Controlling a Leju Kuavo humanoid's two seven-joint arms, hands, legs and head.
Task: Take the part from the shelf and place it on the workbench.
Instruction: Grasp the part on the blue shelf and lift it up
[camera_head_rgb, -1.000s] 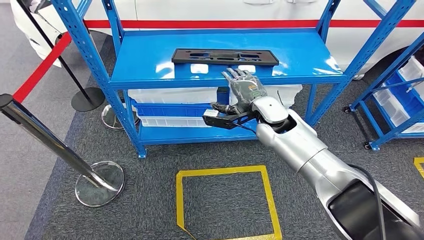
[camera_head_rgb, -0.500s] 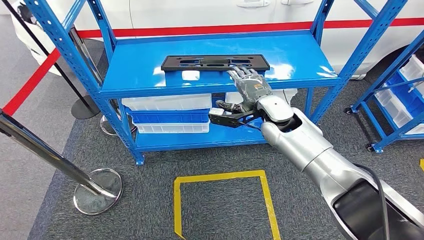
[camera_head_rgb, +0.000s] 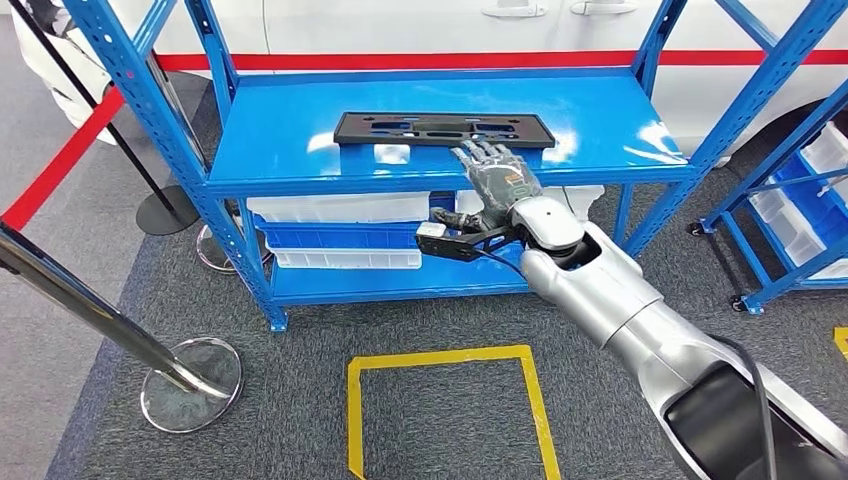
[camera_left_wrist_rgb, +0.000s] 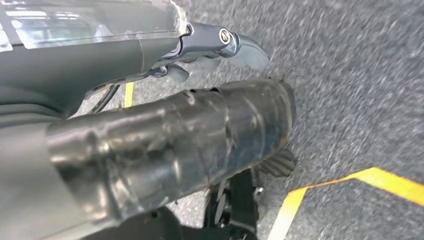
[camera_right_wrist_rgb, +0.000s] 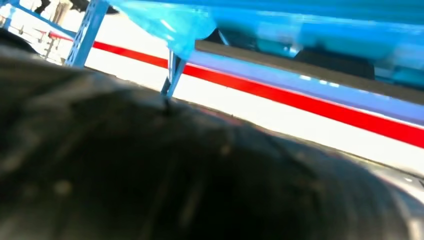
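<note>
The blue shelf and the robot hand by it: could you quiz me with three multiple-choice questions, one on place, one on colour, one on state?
1. Where does the black part lie?
A. on the top board of the blue shelf
B. on the floor
C. in a white bin

2. What colour is the taped square on the floor?
A. red
B. yellow
C. green

3. What is the right hand doing?
A. carrying the part
B. reaching with spread fingers, holding nothing
C. resting on the floor

Answers: 1 A, it lies flat on the top board. 2 B, the tape is yellow. 3 B, its fingers are apart, just short of the part.
</note>
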